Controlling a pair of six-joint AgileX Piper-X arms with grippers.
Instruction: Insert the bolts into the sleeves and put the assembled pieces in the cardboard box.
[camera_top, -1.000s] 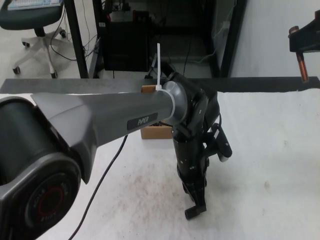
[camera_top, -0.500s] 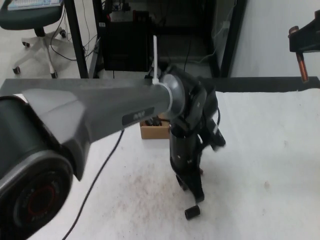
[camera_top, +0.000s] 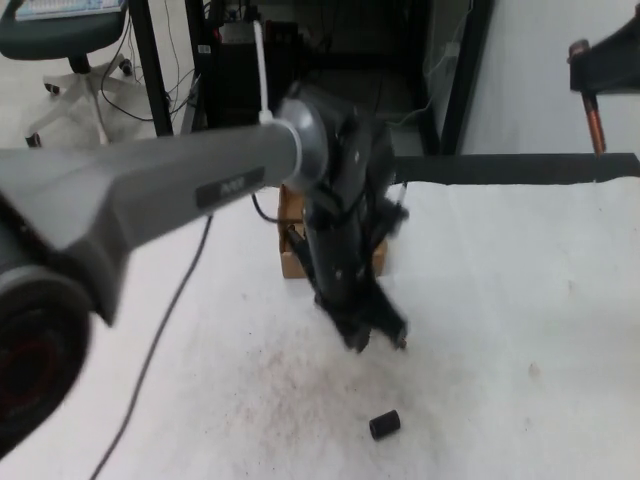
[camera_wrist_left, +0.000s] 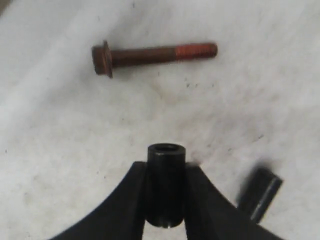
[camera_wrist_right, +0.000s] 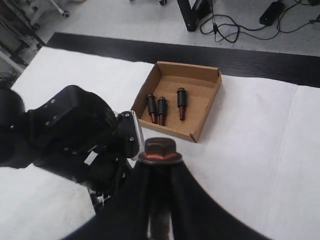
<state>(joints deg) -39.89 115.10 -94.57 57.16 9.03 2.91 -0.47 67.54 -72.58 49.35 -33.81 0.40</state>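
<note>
My left tool (camera_wrist_left: 165, 172) is clamped on a black sleeve (camera_wrist_left: 165, 200) with its open bore facing outward, so that a bolt can be fed in. My right tool (camera_wrist_right: 160, 167) grips a copper-coloured bolt (camera_wrist_right: 159, 150) just under its flanged head, which I judge leaves the shank free for that insertion. A second bolt (camera_wrist_left: 150, 54) and a spare sleeve (camera_wrist_left: 260, 192) lie apart on the white desk (camera_wrist_left: 60, 150), while three assembled pieces (camera_wrist_right: 161, 110) already rest in the cardboard box (camera_wrist_right: 200, 102) beyond my left arm.
</note>
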